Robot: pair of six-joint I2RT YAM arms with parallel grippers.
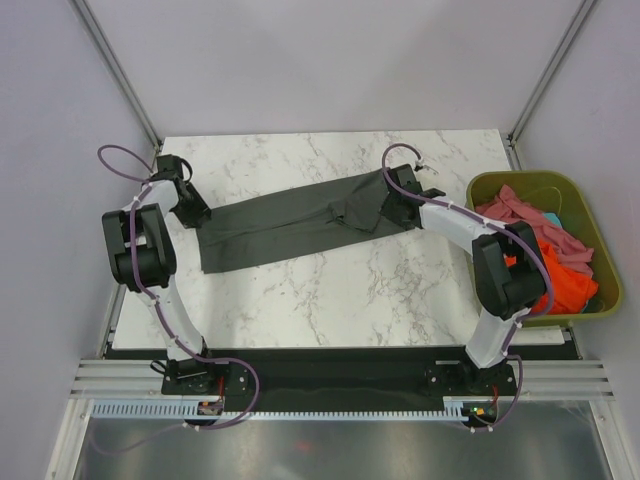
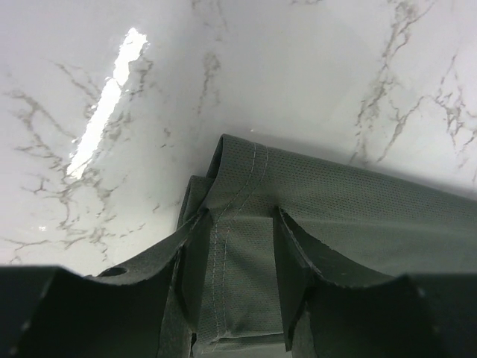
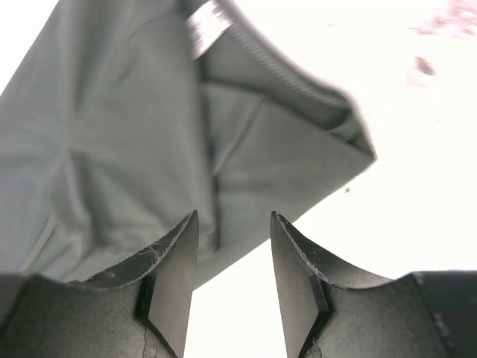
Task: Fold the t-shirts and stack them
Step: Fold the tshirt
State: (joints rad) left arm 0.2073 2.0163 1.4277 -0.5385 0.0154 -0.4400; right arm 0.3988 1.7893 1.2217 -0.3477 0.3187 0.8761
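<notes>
Your right gripper stands open on the right, with nothing between its fingers. The grey t-shirt lies stretched left to right across the table. Your left gripper straddles the shirt's left hem, and you cannot tell whether it pinches.

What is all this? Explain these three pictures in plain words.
Two robot arms are bolted at the near edge of a marble table, each ending in a two-finger gripper. The wide picture looks down from above; the other two come from wrist cameras. A dark grey t-shirt lies stretched across the table. The left gripper is at its hem, the right gripper at its collar; both stand open, so nothing looks gripped. An olive bin holds pink and orange clothes.
</notes>
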